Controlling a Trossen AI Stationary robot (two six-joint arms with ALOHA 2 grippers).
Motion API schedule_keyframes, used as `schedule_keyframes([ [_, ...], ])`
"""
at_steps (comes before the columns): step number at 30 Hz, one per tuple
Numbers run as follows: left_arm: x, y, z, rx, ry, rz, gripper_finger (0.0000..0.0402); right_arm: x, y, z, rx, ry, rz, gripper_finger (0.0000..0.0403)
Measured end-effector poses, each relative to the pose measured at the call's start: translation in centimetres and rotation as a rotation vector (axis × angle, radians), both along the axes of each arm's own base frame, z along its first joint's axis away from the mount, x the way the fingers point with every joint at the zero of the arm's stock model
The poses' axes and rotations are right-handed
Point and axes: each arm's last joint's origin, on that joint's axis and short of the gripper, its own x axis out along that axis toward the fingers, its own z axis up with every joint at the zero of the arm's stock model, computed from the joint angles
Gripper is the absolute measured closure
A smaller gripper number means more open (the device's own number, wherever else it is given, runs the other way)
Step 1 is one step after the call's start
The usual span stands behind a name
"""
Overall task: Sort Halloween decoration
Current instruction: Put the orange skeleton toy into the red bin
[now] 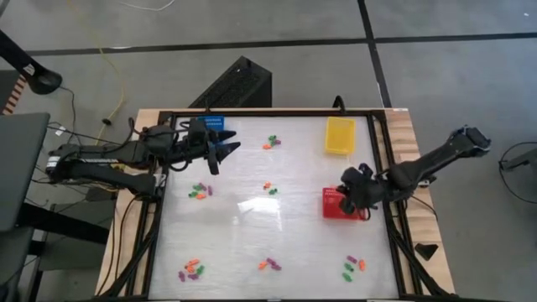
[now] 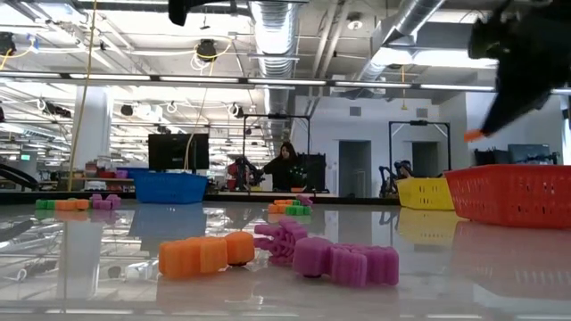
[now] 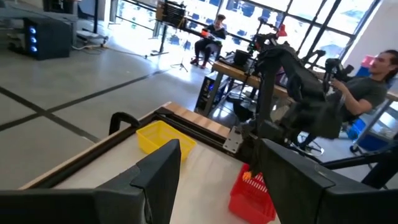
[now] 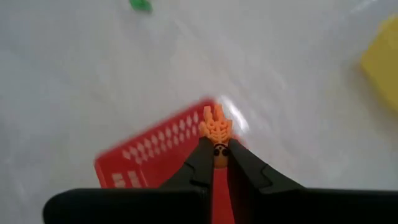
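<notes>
One orange decoration piece (image 4: 216,129) pinched in right end effector (image 4: 215,148) tips, above red basket (image 4: 155,155), left end effector (image 1: 225,149) spread, empty.

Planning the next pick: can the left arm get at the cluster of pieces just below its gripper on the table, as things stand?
Probably yes. The left gripper hangs open and empty by the blue basket, and the nearby pieces lie on bare table with nothing over them. The right gripper, shut on an orange piece over the red basket, is well clear.

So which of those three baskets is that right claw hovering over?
The red basket. The right gripper holds an orange piece above it; the yellow basket and blue basket sit farther off.
</notes>
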Motion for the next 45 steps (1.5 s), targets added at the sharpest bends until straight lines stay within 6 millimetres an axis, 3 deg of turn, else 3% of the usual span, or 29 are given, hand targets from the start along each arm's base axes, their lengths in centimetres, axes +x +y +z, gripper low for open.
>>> schedule_keyframes([
  [10, 0.0, 0.2, 0.0, -0.024, -0.008, -0.034, 0.0196, 0.1, 2.2, -4.3, 0.018, 0.244, -0.027, 0.0352],
  [12, 0.0, 0.3, 0.0, -0.025, -0.007, -0.033, 0.0196, 0.1, 2.3, -4.4, 0.024, 0.247, -0.048, 0.0323],
  [17, 0.0, 0.2, 0.0, -0.028, -0.008, -0.042, 0.0196, -0.1, 2.5, -4.1, 0.078, 0.2, -0.122, 0.0198],
  [21, 0.0, 0.2, 0.0, -0.037, -0.01, -0.048, 0.0196, -1.0, 3.3, -3.3, 0.159, 0.108, -0.168, 0.0154],
  [26, 0.0, 0.2, -0.1, -0.038, -0.001, -0.066, 0.0196, -2.7, 5.9, -1.4, 0.239, -0.06, -0.155, 0.0163],
  [30, 0.1, 0.2, -0.3, -0.04, 0.014, -0.067, 0.0196, -4.0, 8.9, -1.0, 0.349, -0.113, -0.059, 0.0183],
  [34, 0.1, 0.2, -0.4, -0.041, 0.031, -0.067, 0.0196, -5.0, 12.0, -1.8, 0.436, -0.079, -0.056, 0.0203],
  [40, 0.1, 0.2, -0.4, -0.038, 0.031, -0.069, 0.0196, -6.1, 15.6, -4.4, 0.475, 0.059, -0.216, 0.0227],
  [45, 0.1, 0.1, -0.4, -0.037, 0.032, -0.076, 0.0196, -5.6, 18.9, -6.1, 0.517, 0.154, -0.23, 0.0224],
])
